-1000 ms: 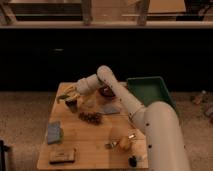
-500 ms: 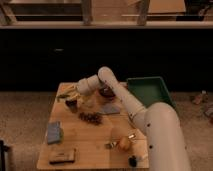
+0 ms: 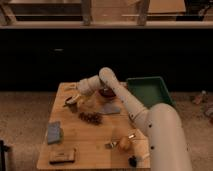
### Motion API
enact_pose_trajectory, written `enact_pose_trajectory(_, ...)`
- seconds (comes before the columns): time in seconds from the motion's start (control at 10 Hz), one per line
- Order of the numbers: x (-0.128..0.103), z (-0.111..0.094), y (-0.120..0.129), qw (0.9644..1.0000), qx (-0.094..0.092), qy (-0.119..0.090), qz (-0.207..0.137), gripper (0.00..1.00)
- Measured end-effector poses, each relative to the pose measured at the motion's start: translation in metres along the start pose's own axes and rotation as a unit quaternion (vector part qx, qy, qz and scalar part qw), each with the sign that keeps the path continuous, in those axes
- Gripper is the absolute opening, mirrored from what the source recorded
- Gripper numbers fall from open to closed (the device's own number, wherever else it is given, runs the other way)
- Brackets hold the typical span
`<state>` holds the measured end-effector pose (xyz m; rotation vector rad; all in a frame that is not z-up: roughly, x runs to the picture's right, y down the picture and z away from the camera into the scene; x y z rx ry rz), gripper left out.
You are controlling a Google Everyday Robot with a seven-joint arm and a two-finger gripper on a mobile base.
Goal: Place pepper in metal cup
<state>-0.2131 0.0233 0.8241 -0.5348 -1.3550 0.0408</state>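
The arm reaches across a wooden table [image 3: 95, 140], its gripper [image 3: 75, 98] low over the far-left part of the top, right at the metal cup [image 3: 68, 102]. A pale yellow-green sliver at the gripper's tip looks like the pepper [image 3: 73, 99], lying at or just over the cup's rim; whether it sits inside the cup or rests on the edge cannot be told, but the jaws stand wide open. Judged from this, the carry is done and the task is at its last step: the jaws have let go, and the arm has yet to lift clear. Elsewhere on the table: a red bowl [image 3: 106, 93] behind the arm, a dark cluster [image 3: 90, 117], a blue sponge [image 3: 54, 132], an orange fruit [image 3: 124, 144], and a green bin [image 3: 148, 90] at the right.
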Motion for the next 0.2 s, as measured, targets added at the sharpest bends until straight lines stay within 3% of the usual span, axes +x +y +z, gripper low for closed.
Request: enact_pose_trajectory(0.2, -0.0027, -0.0015, -0.0010, 1.0000, 0.003, -0.005, -0.004, 0.80)
